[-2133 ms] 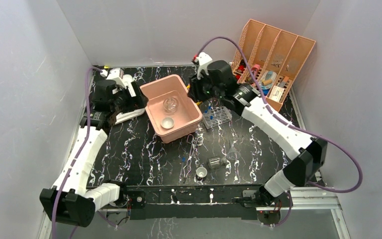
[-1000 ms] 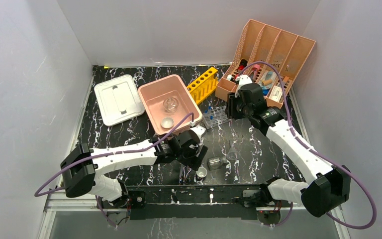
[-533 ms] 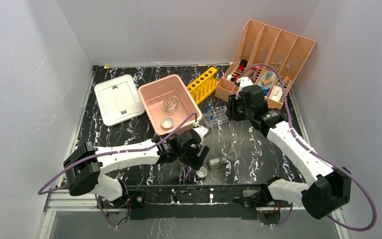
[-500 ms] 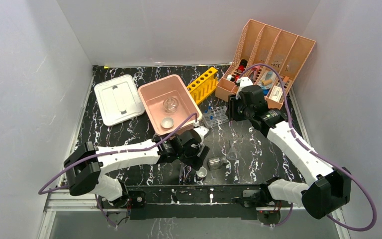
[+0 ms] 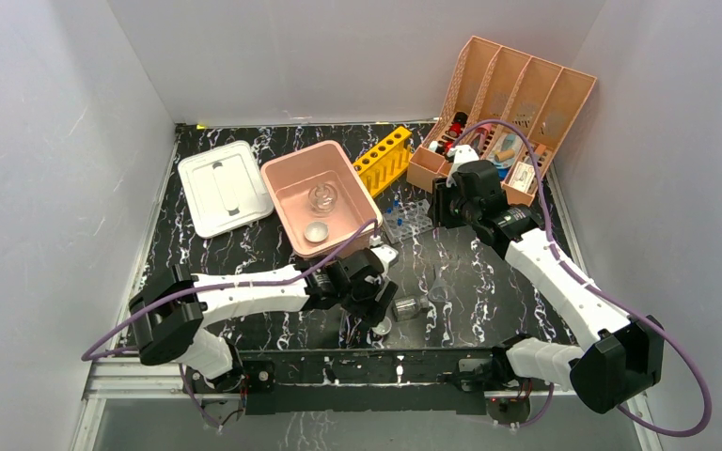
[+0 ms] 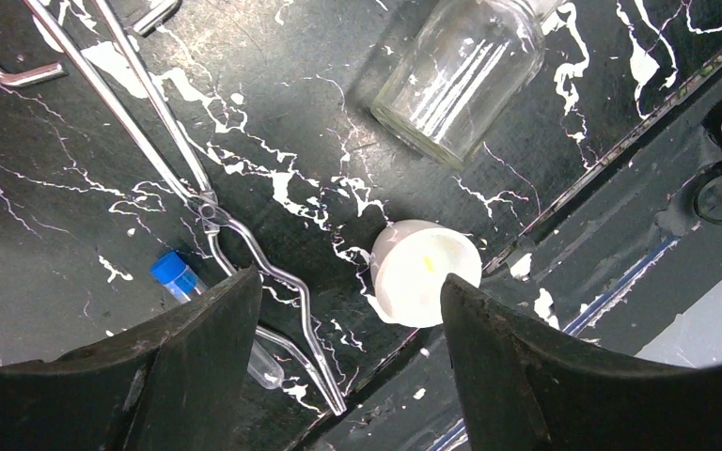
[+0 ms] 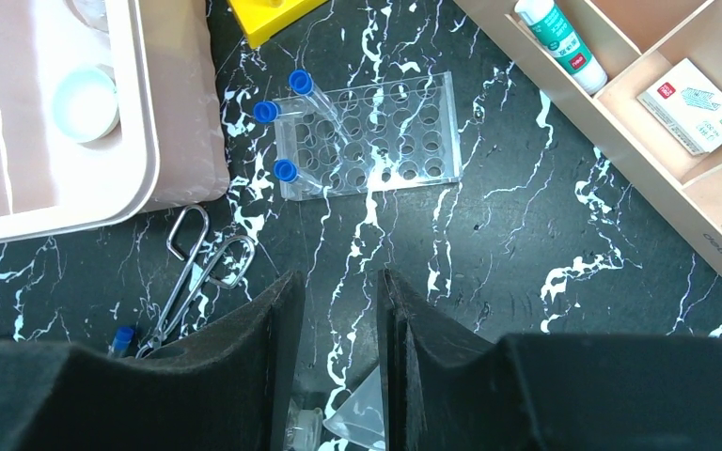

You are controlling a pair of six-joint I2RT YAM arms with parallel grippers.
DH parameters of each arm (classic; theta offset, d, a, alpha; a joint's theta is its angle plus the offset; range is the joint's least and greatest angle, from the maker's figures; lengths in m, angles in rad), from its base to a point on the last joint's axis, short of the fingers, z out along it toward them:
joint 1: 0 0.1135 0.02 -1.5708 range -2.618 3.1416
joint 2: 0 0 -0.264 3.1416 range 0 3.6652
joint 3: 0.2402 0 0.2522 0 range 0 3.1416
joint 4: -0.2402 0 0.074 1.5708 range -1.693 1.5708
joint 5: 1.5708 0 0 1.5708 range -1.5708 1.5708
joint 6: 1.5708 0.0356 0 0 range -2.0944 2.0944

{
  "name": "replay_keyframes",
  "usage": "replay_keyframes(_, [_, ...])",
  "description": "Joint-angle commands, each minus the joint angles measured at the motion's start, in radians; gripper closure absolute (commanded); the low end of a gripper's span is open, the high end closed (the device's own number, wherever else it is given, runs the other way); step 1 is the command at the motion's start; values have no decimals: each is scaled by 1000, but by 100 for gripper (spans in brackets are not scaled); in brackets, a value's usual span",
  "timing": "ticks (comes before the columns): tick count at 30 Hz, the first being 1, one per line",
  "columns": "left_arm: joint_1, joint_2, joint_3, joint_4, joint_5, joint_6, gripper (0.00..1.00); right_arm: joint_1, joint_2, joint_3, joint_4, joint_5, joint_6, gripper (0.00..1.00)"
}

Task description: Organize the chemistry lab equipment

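Observation:
My left gripper (image 5: 368, 308) is open and hovers low over the front of the table. In the left wrist view (image 6: 353, 315) a little white dish (image 6: 426, 272) stands between the fingers, nearer the right one. It also shows in the top view (image 5: 381, 325). A clear beaker (image 6: 461, 70) lies on its side just beyond it. Thin wire tongs (image 6: 211, 202) lie to the left. My right gripper (image 7: 336, 319) is narrowly open and empty, high above the table. A round flask (image 5: 321, 198) and a second white dish (image 5: 317, 231) sit in the pink tub (image 5: 287, 174).
A clear funnel (image 7: 362, 418) lies below the right gripper. A blue-capped tube (image 6: 174, 277) lies by the tongs. A clear tube rack (image 7: 376, 132), a yellow rack (image 5: 383, 160), a white lid (image 5: 224, 186) and the peach organizer (image 5: 508, 113) stand further back. The table's front edge is right beside the dish.
My left gripper has moved a long way toward the front edge and down over the white dish. The right arm has held still over the last second.

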Motion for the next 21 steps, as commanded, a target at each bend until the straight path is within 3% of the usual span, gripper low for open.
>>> replay_keyframes(1, [-17, 10, -14, 17, 22, -2, 31, -6, -12, 19, 40, -1, -13, 55])
replay_keyframes(12, [-44, 37, -46, 53, 19, -28, 33, -8, -12, 18, 38, 4, -15, 56])
replay_keyframes(21, [-49, 36, -48, 57, 17, -32, 50, -11, -10, 17, 41, -3, -13, 56])
